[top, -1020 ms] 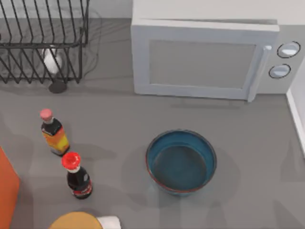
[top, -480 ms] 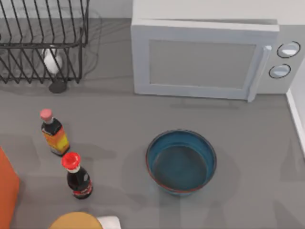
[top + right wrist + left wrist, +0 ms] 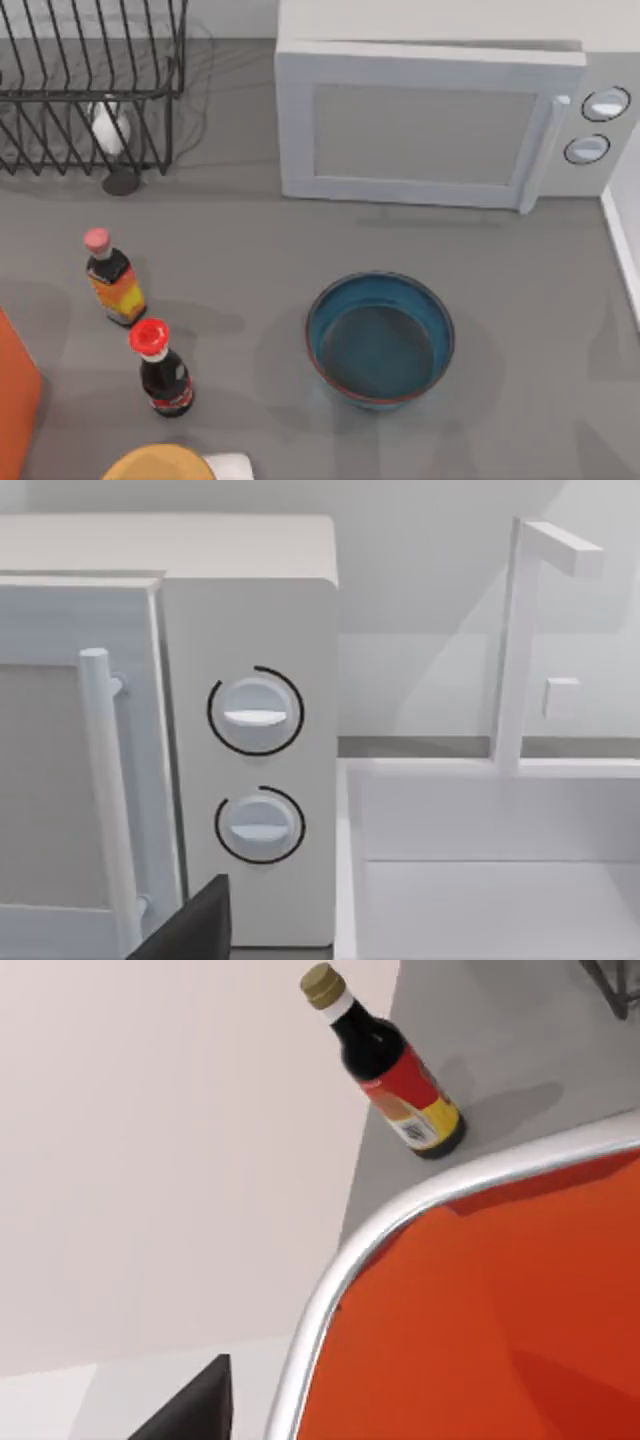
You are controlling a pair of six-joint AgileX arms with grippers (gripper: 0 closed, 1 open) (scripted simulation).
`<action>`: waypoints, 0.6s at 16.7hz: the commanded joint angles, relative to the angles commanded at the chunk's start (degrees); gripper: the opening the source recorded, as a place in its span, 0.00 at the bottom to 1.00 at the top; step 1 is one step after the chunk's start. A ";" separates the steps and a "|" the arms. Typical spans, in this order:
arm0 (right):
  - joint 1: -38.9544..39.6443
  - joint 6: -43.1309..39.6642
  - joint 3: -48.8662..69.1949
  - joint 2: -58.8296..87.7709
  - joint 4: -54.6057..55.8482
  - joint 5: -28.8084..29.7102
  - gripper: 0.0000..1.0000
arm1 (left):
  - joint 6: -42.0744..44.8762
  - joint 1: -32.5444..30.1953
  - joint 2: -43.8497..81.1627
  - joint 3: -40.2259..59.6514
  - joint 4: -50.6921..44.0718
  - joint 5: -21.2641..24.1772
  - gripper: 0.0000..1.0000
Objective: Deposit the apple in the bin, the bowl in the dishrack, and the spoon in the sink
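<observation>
Over at the far left of the desk [image 3: 250, 250], the dishrack [image 3: 90, 90] stands by the back wall, black wire with open sides, something small and white lying in it. Below it an orange bin [image 3: 15, 400] cuts into the left edge; from the left wrist its metal rim [image 3: 400, 1210] runs right under the camera, so the left arm looks to hang just over it. How that arm's end effector stands, or whether it has anything in it, I cannot tell.

Next along are two bottles: one with a pink cap [image 3: 112, 280], one with a red cap [image 3: 160, 370], close together.

Right of middle sits the bowl [image 3: 380, 338], teal, upright and empty, well apart from the rack and in front of the microwave [image 3: 430, 120]. It looks stiff and smooth-walled, likely slippery, and too wide to span, so I would pinch the rim, one finger inside and one outside, and carry it level. It has to clear the bottles on the way to the rack.

At the far right, the right wrist faces the microwave's dials [image 3: 255, 712] and the white sink [image 3: 490, 880] just beside it. Its end effector I cannot judge either.
</observation>
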 joint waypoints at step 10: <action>0.00 0.00 0.00 0.00 0.00 0.00 1.00 | -17.66 -3.64 -16.22 -9.29 14.19 -0.13 1.00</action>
